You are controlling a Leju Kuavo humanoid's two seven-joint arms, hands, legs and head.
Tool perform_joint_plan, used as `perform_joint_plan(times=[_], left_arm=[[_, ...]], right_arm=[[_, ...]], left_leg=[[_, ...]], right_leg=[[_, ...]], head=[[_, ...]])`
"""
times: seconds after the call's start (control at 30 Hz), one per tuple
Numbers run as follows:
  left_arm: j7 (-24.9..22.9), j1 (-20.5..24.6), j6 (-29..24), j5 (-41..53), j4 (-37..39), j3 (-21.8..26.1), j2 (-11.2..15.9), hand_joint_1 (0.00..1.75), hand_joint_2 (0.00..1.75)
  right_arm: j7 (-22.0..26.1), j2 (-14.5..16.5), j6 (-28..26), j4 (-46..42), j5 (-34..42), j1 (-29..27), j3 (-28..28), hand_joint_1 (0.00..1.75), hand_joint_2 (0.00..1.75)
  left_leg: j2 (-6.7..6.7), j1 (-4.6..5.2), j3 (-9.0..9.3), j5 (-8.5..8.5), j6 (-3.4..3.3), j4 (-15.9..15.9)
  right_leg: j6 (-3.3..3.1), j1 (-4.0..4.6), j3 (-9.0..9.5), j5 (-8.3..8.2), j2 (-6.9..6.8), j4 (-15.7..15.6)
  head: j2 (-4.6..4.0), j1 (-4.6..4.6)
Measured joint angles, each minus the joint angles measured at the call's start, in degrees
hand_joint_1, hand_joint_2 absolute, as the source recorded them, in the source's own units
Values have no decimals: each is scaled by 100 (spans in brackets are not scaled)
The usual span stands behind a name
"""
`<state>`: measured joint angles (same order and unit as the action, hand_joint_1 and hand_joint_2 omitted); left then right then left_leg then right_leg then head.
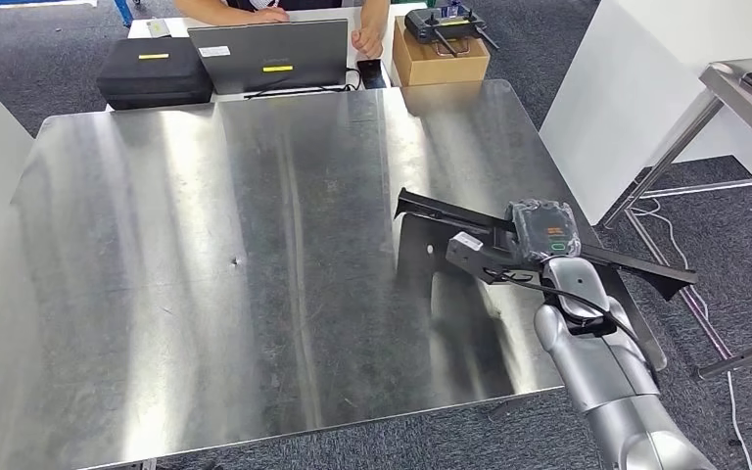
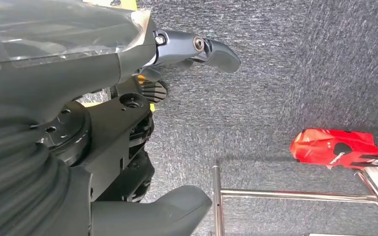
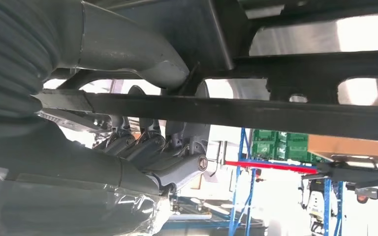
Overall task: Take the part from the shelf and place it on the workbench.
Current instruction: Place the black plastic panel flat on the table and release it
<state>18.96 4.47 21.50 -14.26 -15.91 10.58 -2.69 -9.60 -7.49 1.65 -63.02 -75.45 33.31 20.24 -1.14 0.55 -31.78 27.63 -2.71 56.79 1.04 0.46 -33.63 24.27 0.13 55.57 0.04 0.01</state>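
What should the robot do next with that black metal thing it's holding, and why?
Probably lower it a little until it rests flat on the workbench, then let go. The right hand grips the black part over the shiny top near its right edge. From the head view I cannot tell whether the part touches the metal yet.

Right hand covers the middle of the part; grip point under it hidden in head view. In the right wrist view the part's bar runs off the frame edge, and the fingers curl beneath it, tips partly hidden. Table cut by the near and left edges. Person at far side cut off by the top edge; only forearms, hands and a strip of dark shirt visible. Label on the red bag too blurred to read. Left hand: fingers cropped at the frame edge.
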Motion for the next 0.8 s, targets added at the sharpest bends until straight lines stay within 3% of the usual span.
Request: perform_joint_plan(times=[0.33, 0.8], left_arm=[[-303, 87, -254, -4, -3, 1, -2, 0, 175], [-331, 85, -238, -16, -5, 71, -14, 0, 175]], right_arm=[[-45, 292, 33, 336, -242, 109, 106, 175, 175], [842, 609, 188, -112, 739, -144, 99, 175, 175]], left_leg=[[6, -16, 46, 1, 0, -1], [35, -25, 74, 5, 7, -2]], right_leg=[[-1, 0, 32, 1, 0, 9], [-3, 0, 41, 2, 25, 28]], head=[[0, 1], [0, 3]])
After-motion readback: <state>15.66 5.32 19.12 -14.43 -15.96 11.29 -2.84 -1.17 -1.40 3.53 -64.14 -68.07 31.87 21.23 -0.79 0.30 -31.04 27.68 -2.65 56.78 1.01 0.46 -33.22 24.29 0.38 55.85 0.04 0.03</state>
